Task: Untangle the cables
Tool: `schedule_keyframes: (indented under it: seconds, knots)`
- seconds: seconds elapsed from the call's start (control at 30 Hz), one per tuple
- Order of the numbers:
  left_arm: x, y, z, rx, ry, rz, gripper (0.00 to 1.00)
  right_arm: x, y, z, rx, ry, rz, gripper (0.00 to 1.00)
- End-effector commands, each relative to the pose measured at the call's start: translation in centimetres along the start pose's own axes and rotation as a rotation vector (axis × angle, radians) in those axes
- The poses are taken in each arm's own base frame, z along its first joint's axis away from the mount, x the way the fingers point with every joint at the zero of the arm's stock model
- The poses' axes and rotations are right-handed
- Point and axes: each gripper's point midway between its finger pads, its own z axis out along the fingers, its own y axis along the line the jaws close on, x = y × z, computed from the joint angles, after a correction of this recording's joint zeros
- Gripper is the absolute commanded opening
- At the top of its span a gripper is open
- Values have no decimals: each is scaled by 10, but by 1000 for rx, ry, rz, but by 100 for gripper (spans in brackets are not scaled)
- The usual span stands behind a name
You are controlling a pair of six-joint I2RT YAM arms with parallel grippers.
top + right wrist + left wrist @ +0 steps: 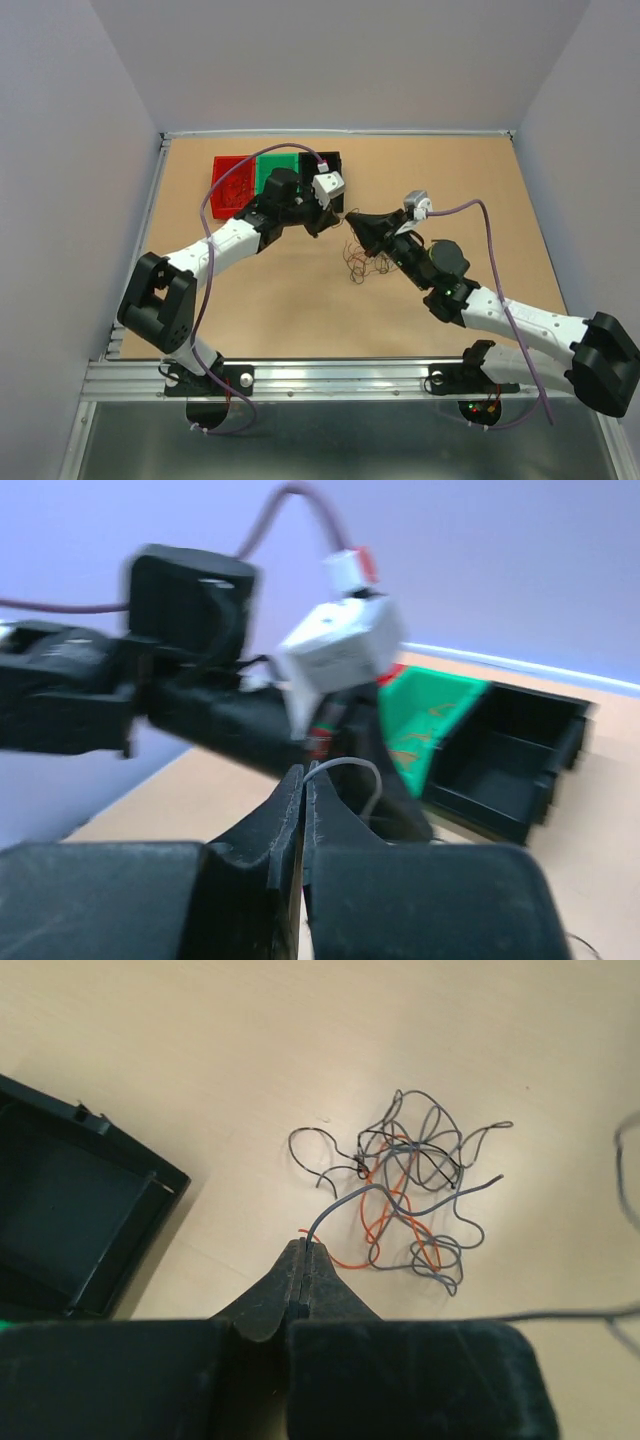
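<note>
The cables [366, 258] are a small tangle of thin grey, dark and orange wires [415, 1195] lying on the tan table. My left gripper [305, 1247] is shut on the end of one grey wire, which runs from its tips into the tangle. In the top view the left gripper [330, 220] and the right gripper [356, 222] meet tip to tip just above the bunch. My right gripper [305, 773] is shut on a grey wire [350, 767] that loops out of its tips to the right and down. The left arm's wrist [340, 655] fills the view just behind it.
A red tray [232, 180], a green tray [278, 170] and a black tray [330, 160] stand in a row at the back, partly under the left wrist. The black tray [70, 1220] lies behind the left gripper. Grey walls surround the table.
</note>
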Motion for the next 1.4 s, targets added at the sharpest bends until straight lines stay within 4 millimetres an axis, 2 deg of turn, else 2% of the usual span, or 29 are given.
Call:
schedule_keyframes:
  seconds: [0.0,0.03,0.1,0.13,0.27,0.37,0.4,0.5,0.57,0.73,0.87,1.07,1.17,1.37]
  knots:
    - [-31,-14,-18,64,-73,88,0,1,-54,0,302,-22,-48,1]
    - [-31,-15,-19,73,-74,94,0,5,-60,3,328,-4,-57,1]
    - [-32,-23,-22,104,-83,102,0,31,-76,8,368,101,-79,1]
    - [-34,-24,-24,107,-87,106,0,31,-78,14,377,111,-70,1]
    - [-38,-30,-31,128,-102,132,0,59,-86,19,304,244,-55,1]
    - [-38,-37,-36,163,-99,152,0,67,-93,18,295,294,-31,1]
    - [-40,-39,-37,168,-103,159,0,65,-104,17,295,295,-21,1]
    - [-37,-34,-37,143,-93,157,0,68,-95,15,183,324,25,1]
    - [-37,-32,-35,136,-88,155,0,69,-83,15,109,336,21,1]
    - [-32,-19,-28,87,-57,135,0,65,-75,12,60,318,1,2]
    - [-27,-17,-25,94,-43,131,0,65,-54,10,-61,320,5,9]
    - [-29,-18,-26,104,-45,127,0,65,-52,10,-78,315,-1,12]
    - [-29,-21,-27,122,-49,123,0,70,-51,10,-93,330,-5,15]
    - [-31,-27,-30,155,-58,131,0,79,-55,15,-86,353,1,16]
